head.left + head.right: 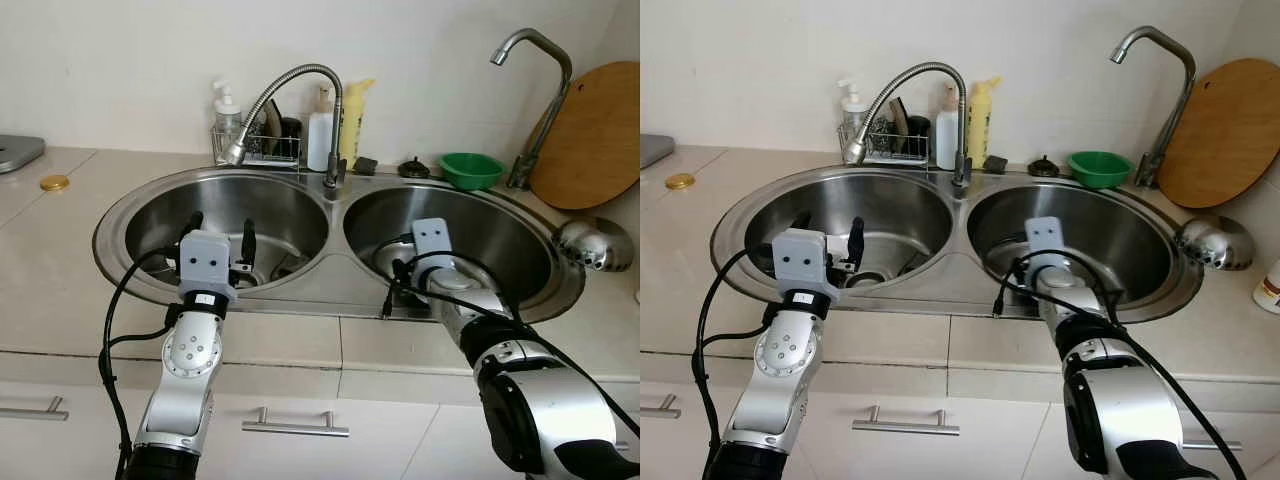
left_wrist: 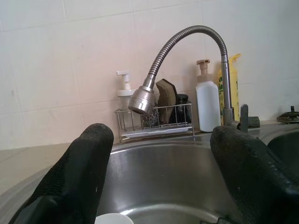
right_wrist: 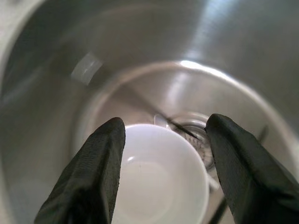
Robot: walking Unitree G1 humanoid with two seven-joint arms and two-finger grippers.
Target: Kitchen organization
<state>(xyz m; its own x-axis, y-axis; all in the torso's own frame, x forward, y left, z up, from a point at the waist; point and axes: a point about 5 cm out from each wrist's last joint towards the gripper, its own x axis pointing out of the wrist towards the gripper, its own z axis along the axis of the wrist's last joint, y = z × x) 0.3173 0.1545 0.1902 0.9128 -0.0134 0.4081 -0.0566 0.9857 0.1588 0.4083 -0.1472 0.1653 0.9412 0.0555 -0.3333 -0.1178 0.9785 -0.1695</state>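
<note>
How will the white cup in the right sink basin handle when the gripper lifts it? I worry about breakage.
The white cup looks glazed and rigid, so probably slippery between the right gripper fingers and liable to chip on the steel right basin. It sits upright with its mouth open, so it seems unlikely to roll.

White cup (image 3: 161,179), empty and upright, sits low in the frame on the right sink basin's (image 3: 243,56) floor, beside the drain (image 3: 194,133).
</note>
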